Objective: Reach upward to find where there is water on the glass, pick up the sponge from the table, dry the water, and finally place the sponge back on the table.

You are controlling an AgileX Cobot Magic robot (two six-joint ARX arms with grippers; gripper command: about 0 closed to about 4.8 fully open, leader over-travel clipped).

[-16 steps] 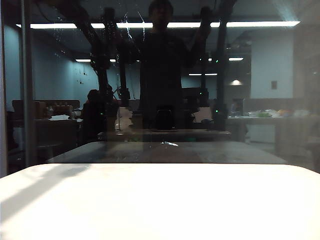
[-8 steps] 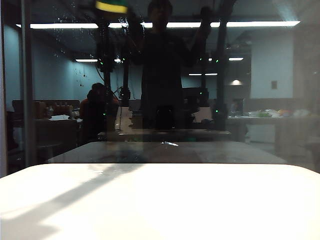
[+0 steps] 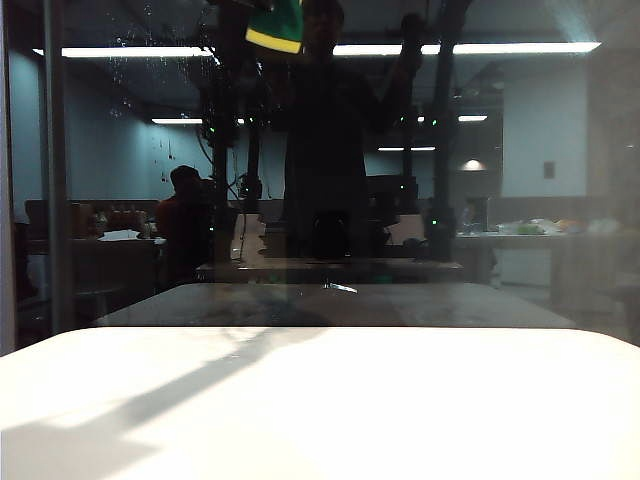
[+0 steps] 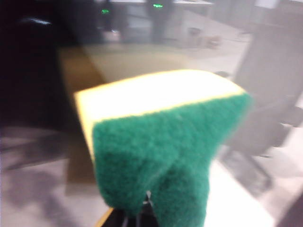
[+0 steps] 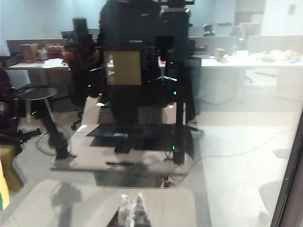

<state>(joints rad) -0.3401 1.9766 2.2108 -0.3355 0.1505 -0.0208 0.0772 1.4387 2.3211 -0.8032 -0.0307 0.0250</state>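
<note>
The sponge [image 3: 276, 24], yellow foam with a green scouring layer, is up at the top of the glass [image 3: 530, 200], left of the middle. In the left wrist view the sponge [image 4: 161, 137] fills the picture, green face toward the camera, and my left gripper [image 4: 146, 210] is shut on its near end. Water [image 3: 135, 42] shows as small pale droplets and thin streaks on the pane, to the left of the sponge. My right gripper [image 5: 132, 204] is held high above the white table [image 5: 57, 203] with its fingertips together and nothing between them. It does not show in the exterior view.
The white table [image 3: 400, 410] fills the lower part of the exterior view, crossed by the left arm's slanting shadow [image 3: 190, 385]. The pane mirrors a dark standing person [image 3: 325, 140], the arms' columns and ceiling lights. A vertical frame post [image 3: 55, 170] stands at the far left.
The sponge has entered the top of the exterior view and moved right along the glass. The arm's shadow on the table has swung right. The right arm has stayed still.
</note>
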